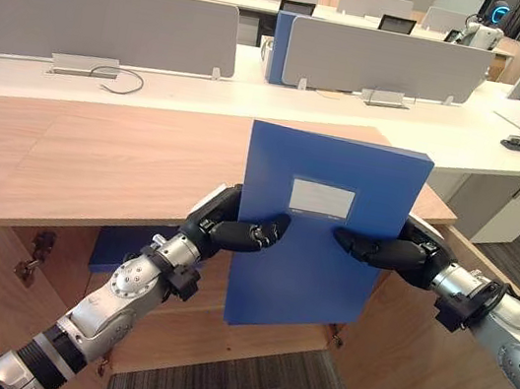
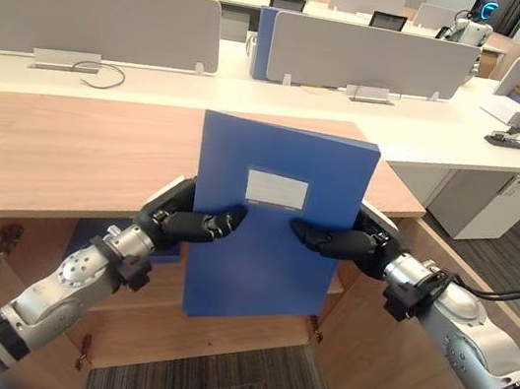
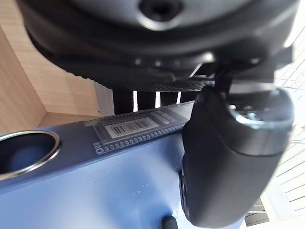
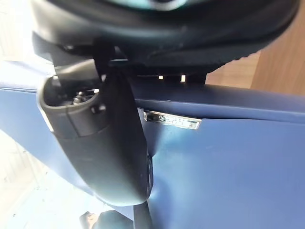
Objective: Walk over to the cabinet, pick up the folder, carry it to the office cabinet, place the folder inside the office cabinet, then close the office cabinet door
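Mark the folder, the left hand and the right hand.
folder (image 1: 310, 283), left eye view, lower part of the front cover.
left hand (image 1: 222, 229), left eye view, dark bulk at the folder's left edge.
right hand (image 1: 398, 251), left eye view, dark bulk at the folder's right edge.

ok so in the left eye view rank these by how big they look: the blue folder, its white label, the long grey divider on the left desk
1. blue plastic folder, though it is nearest the camera, which inflates it
2. long grey desk divider
3. white rectangular label on the folder's cover
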`<state>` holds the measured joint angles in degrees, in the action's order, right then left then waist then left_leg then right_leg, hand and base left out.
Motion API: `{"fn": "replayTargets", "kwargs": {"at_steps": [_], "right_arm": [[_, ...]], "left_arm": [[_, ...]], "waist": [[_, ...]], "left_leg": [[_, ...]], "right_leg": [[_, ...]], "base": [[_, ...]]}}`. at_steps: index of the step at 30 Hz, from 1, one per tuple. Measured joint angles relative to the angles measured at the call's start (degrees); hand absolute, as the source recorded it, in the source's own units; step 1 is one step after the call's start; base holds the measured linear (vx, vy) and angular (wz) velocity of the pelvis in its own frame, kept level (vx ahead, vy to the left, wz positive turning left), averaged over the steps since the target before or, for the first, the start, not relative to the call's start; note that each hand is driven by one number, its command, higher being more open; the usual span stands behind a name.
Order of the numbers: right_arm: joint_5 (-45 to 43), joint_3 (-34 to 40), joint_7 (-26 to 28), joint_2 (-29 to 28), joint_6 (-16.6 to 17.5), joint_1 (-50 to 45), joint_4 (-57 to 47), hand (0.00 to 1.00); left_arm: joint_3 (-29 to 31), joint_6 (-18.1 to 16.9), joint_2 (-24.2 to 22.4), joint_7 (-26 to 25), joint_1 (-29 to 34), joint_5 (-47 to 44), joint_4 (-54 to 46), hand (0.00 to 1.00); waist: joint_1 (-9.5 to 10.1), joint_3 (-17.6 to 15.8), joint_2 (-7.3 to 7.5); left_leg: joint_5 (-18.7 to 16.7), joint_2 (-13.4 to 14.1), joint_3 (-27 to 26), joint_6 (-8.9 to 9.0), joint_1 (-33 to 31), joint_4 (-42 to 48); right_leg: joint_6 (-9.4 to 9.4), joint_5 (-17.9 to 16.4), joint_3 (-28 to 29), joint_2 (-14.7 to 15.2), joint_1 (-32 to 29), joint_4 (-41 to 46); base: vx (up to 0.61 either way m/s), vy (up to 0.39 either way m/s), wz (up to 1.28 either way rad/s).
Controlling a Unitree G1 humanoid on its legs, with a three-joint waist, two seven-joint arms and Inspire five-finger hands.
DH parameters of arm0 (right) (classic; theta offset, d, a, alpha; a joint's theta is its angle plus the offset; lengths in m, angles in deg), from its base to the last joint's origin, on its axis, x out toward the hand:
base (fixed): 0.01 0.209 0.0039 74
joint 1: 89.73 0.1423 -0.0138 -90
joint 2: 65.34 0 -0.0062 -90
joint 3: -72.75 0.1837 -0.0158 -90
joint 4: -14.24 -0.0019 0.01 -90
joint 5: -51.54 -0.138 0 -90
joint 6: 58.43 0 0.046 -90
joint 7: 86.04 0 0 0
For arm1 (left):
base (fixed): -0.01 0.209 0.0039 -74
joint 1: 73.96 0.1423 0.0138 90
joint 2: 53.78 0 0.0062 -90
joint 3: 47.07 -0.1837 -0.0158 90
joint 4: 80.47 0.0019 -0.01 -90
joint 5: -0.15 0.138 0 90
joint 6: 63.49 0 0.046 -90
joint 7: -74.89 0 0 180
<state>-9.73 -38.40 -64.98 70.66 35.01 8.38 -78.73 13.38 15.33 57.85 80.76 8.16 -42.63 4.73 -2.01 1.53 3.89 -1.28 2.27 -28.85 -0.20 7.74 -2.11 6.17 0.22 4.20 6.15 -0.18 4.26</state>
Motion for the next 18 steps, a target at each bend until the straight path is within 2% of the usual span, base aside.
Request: {"fn": "replayTargets", "kwargs": {"at_steps": [3, 7, 11, 18], "right_arm": [[0.60, 2.61, 0.00, -2.39, 0.06, 0.62, -0.07, 0.00], [3.31, 4.63, 0.26, -3.31, 0.37, 3.58, -1.30, 0.00], [7.91, 6.59, 1.60, -3.19, 0.36, 3.94, -3.53, 0.00], [19.01, 10.47, 7.43, -4.39, 0.37, 6.72, -9.55, 0.00]], "left_arm": [[-0.35, 0.05, 0.00, 3.36, 0.14, -1.26, 0.05, 1.00], [-1.29, 0.16, -0.38, 6.80, 0.88, -9.51, 0.68, 1.00], [-1.71, 0.54, -2.06, 11.42, 5.46, -14.41, 0.74, 1.00], [-8.85, 5.30, -3.57, 21.13, 11.32, -17.51, 4.09, 1.00]], "waist": [[0.03, 0.01, -0.01], [-0.05, 0.01, 0.01], [-0.33, -0.02, 0.12], [-1.16, -0.12, 0.29]], "left_leg": [[-0.04, -0.01, 0.40, 0.05, -0.39, 0.37], [-0.05, 0.05, 0.37, 0.05, -0.97, 0.55], [-0.06, 0.02, 0.29, 0.06, -0.95, 0.44], [-0.29, -0.07, -0.09, 0.42, -0.82, 0.07]], "right_leg": [[0.00, 0.00, -0.37, 0.09, -0.07, 0.00], [-0.01, 0.18, -0.29, 0.04, -0.68, 0.03], [0.01, 0.20, -0.20, 0.03, -0.72, -0.02], [0.02, 0.21, 0.26, -0.07, -0.94, -0.04]], "base": [[0.01, -0.010, 0.06], [0.00, 0.000, 0.00], [0.00, 0.000, 0.00], [0.01, -0.002, -0.02]]}}
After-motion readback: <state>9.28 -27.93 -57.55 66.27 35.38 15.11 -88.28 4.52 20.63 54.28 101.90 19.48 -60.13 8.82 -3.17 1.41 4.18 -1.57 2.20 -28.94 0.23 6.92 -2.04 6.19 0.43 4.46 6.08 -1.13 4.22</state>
